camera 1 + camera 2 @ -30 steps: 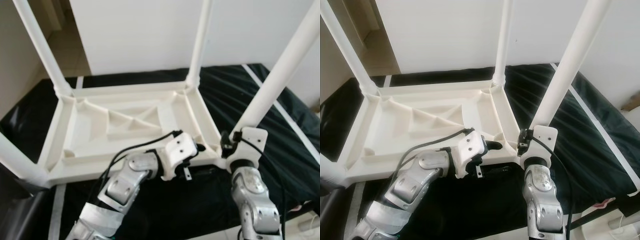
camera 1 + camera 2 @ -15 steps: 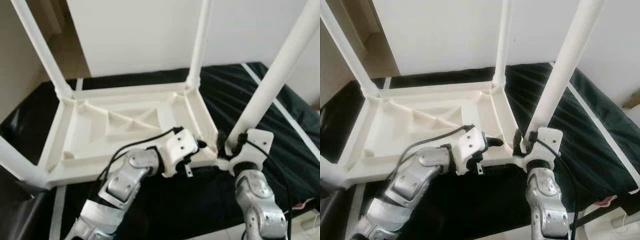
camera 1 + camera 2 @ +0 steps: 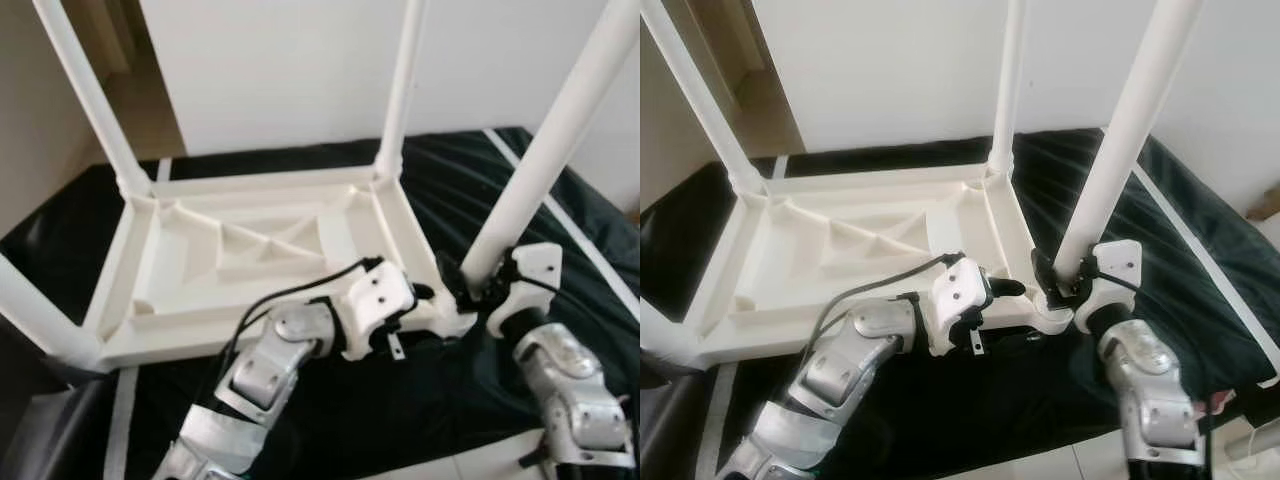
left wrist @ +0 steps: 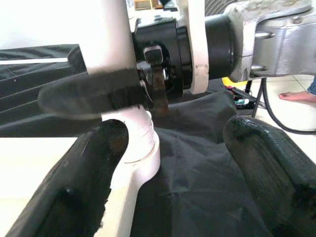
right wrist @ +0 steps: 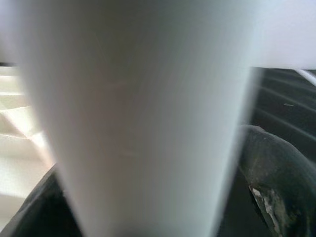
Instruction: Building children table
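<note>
Two black fingers of the right gripper (image 3: 1058, 283) are clamped around the near-right leg (image 3: 545, 150), low down, just above its socket at the near-right corner of the upturned white table (image 3: 260, 250). The left gripper (image 4: 170, 153) is held released, its fingers (image 4: 79, 192) spread on either side of that same socket, one finger close against the corner. The table is laid underside up on a black sheet (image 3: 450, 185), and all four legs are stood in its corners. The moulded plastic is judged light and stiff but smooth, so slipping is likely; the leg is best gripped low, near the socket, where leverage is small.
</note>
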{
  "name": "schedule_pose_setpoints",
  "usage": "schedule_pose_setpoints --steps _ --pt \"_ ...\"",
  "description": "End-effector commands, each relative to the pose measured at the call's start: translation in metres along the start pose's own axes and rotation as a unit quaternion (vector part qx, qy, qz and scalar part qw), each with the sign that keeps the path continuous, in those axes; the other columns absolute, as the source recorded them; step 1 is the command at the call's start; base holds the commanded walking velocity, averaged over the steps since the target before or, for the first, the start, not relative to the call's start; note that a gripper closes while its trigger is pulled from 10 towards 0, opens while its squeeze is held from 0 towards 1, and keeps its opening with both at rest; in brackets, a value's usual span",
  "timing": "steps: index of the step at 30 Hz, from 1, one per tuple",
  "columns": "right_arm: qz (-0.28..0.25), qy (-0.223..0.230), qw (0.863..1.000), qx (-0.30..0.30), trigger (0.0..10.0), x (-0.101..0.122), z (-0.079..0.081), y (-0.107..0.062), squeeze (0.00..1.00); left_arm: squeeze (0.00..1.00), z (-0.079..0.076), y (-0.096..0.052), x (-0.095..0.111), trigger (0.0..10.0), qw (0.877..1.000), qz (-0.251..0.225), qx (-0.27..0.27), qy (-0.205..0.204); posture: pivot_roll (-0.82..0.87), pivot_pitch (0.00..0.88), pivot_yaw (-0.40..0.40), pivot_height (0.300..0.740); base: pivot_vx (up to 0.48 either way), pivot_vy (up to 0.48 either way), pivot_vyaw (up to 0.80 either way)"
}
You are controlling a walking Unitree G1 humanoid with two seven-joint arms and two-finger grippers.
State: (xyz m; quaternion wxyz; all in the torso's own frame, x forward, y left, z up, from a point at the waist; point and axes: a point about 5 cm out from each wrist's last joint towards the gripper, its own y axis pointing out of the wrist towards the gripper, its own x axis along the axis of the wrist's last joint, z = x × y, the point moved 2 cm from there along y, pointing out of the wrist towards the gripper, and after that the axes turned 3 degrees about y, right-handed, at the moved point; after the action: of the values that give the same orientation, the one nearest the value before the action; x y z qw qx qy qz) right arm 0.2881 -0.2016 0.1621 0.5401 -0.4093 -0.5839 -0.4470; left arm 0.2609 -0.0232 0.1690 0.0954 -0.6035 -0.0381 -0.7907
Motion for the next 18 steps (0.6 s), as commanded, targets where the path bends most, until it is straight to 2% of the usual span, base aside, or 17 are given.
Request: schedule_pose_setpoints --steps 1,3,4,7,12,16,17,18 --pt "0.001 0.013 1.000 0.027 10.0 -0.001 -0.004 0.003 0.00 0.00 0.011 -0.001 -0.005 10.0 0.997 0.012 0.078 0.003 -0.07 0.000 -0.008 0.740 0.000 0.000 0.00" --pt "0.017 0.022 0.997 0.069 10.0 -0.006 -0.005 0.006 0.00 0.00 0.010 0.001 -0.009 10.0 0.997 0.018 0.080 0.003 -0.08 0.000 -0.007 0.740 0.000 0.000 0.00" --pt "0.017 0.022 0.997 0.069 10.0 -0.006 -0.005 0.006 0.00 0.00 0.010 0.001 -0.009 10.0 0.997 0.018 0.080 0.003 -0.08 0.000 -0.007 0.740 0.000 0.000 0.00" --pt "0.038 0.000 0.992 0.120 10.0 -0.013 -0.005 0.012 0.00 0.00 0.008 0.002 -0.020 10.0 0.996 0.034 0.082 0.003 -0.08 0.000 -0.006 0.740 0.000 0.000 0.00" --pt "0.052 -0.017 0.985 0.162 10.0 -0.017 -0.007 0.018 0.00 0.00 0.009 0.003 -0.021 10.0 0.996 0.032 0.085 0.003 -0.07 0.000 -0.006 0.740 0.000 0.000 0.00" --pt "0.055 -0.024 0.984 0.168 10.0 -0.017 -0.008 0.020 0.00 0.00 0.011 0.003 -0.021 10.0 0.996 0.032 0.087 0.004 -0.07 0.000 -0.007 0.740 0.000 0.000 0.00" --pt "0.057 -0.027 0.983 0.174 3.8 -0.018 -0.010 0.021 0.00 0.00 0.012 0.003 -0.020 10.0 0.996 0.031 0.089 0.004 -0.07 0.000 -0.007 0.740 0.000 0.000 0.00" --pt "0.057 -0.027 0.983 0.174 3.8 -0.018 -0.010 0.021 0.00 0.00 0.012 0.003 -0.020 10.0 0.996 0.031 0.089 0.004 -0.07 0.000 -0.007 0.740 0.000 0.000 0.00"
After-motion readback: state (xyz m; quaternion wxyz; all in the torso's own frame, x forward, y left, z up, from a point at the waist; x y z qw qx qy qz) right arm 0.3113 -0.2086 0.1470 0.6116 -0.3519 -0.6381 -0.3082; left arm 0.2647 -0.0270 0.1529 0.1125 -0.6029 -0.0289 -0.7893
